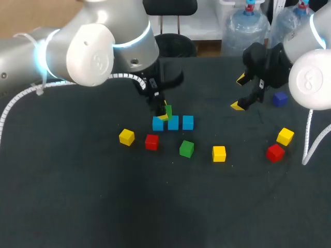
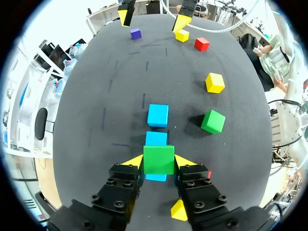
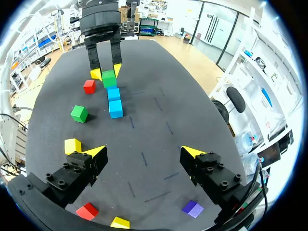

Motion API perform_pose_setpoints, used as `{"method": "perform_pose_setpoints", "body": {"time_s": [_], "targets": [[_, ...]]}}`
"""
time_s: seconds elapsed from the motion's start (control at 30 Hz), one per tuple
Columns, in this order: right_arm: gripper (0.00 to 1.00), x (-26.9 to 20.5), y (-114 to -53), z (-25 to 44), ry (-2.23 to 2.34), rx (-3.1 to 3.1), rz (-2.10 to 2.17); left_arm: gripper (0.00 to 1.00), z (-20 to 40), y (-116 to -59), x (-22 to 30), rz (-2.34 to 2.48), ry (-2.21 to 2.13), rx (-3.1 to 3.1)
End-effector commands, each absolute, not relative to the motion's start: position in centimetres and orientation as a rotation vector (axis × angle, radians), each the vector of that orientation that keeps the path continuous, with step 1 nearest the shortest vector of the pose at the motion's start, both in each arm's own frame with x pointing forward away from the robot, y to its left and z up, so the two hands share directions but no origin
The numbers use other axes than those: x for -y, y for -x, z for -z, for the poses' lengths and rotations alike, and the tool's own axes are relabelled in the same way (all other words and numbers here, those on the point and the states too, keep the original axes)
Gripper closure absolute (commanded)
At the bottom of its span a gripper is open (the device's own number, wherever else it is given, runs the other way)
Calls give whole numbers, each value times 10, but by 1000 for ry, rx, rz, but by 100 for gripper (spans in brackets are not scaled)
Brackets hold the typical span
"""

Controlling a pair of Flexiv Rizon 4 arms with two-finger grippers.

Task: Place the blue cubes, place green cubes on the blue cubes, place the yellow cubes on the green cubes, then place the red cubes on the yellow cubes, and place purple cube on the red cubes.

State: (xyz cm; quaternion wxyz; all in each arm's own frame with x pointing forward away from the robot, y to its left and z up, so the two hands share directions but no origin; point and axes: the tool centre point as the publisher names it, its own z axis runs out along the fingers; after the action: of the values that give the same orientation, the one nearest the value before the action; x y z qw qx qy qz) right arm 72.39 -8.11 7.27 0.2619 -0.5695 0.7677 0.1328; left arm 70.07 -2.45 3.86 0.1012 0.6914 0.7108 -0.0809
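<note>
Grips a green cube (image 2: 159, 159) in the left gripper (image 2: 159, 161), one yellow tip pressed to each side, directly over the nearest of three blue cubes set in a row on the table (image 2: 96, 96); cannot tell whether cube touches cube. Shows the nearest blue cube (image 2: 155, 177) only as a sliver under the held one, the middle blue cube (image 2: 156, 138) just ahead of the fingers, and the far blue cube (image 2: 158, 115) beyond it across a small gap. Has a second green cube (image 2: 213, 121) and a yellow cube (image 2: 214, 83) lying ahead of that gripper and off to one side, with another yellow cube (image 2: 179, 211) under one finger. Holds the right gripper (image 3: 144, 152) spread wide with nothing between its fingers, above the table and well apart from the row. Has a purple cube (image 3: 193, 209) near one finger, and a red cube (image 3: 87, 211) and a third yellow cube (image 3: 120, 222) near the other.
</note>
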Motion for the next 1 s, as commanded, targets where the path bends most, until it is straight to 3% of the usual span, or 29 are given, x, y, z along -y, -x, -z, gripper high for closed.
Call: {"method": "perform_pose_setpoints", "body": {"time_s": [0.03,1.0], "targets": [[0,81,-725,-72,1542,-2075,-364,100,-35,-703,26,248,-2047,-2100],[0,81,-725,-72,1542,-2075,-364,100,-27,-708,23,246,-2075,-2126]]}}
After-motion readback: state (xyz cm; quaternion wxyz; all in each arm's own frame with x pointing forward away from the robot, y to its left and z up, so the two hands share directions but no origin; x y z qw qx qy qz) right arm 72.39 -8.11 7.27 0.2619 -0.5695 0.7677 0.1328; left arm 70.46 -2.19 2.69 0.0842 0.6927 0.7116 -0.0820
